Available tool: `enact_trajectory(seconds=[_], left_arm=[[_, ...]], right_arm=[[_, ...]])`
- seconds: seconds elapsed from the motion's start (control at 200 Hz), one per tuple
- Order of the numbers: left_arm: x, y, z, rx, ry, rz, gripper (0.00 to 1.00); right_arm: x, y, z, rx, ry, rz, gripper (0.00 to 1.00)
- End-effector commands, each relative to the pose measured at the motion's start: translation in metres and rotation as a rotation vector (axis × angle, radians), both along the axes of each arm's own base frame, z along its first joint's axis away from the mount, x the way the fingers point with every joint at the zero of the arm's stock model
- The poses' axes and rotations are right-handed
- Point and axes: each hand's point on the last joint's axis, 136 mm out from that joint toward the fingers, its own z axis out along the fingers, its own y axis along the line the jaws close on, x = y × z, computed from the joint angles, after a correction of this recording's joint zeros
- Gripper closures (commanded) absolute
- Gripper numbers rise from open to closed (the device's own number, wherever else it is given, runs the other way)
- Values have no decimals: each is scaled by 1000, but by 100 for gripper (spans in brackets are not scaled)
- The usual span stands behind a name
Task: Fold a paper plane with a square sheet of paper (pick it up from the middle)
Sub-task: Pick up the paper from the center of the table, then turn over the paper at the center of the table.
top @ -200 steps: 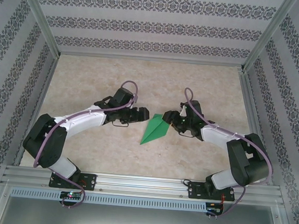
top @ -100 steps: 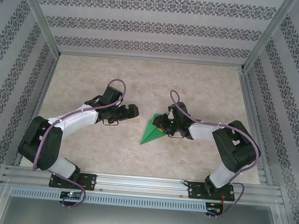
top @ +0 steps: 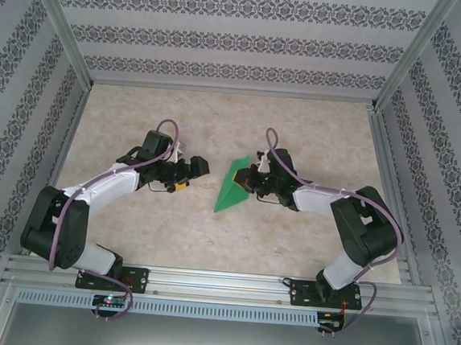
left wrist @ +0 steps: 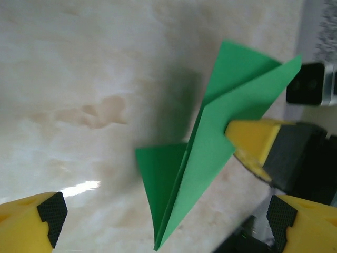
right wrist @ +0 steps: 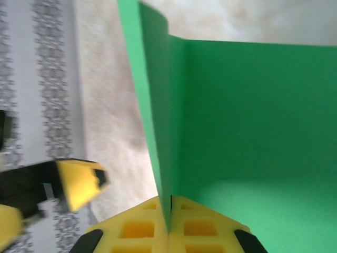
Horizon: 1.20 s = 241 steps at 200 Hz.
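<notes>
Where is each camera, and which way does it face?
Top external: above, behind the bases, looking down; both arms, open left claw, right claw pinching the green paper.
Left wrist: faces right at the paper; own fingertips at bottom corners.
Right wrist: faces left along the paper; own fingers clamp it.
Both wrist views show the opposite claw.

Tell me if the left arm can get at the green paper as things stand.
Probably yes. The left gripper is open and faces the green paper across bare table, nothing between. The right gripper is shut on the paper's right side, so the left side is free.
</notes>
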Motion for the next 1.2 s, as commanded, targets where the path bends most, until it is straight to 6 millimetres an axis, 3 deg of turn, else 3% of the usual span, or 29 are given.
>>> enact_trajectory(seconds=[0.0,0.185,0.47,0.634,0.914,0.994,1.124,1.199], left_arm=[[-1,-21,40,-213,-66,-69,0],[0,-36,68,-379,-122,-102,0],[10,-56,97,-479,-172,-117,4],[14,-61,109,-498,-201,-123,27],[15,-59,98,-442,-207,-122,70],[14,-58,95,-410,-217,-126,79],[12,-48,79,-270,-209,-127,86],[11,-34,62,-106,-189,-117,88]], right_arm=[[19,6,76,182,-153,27,95],[24,9,117,331,-178,39,94],[15,30,140,485,-142,122,93],[10,36,132,479,-115,140,93],[7,33,118,431,-88,150,89],[7,28,114,401,-86,147,82],[10,4,101,287,-90,81,54],[10,-17,88,146,-99,24,41]])
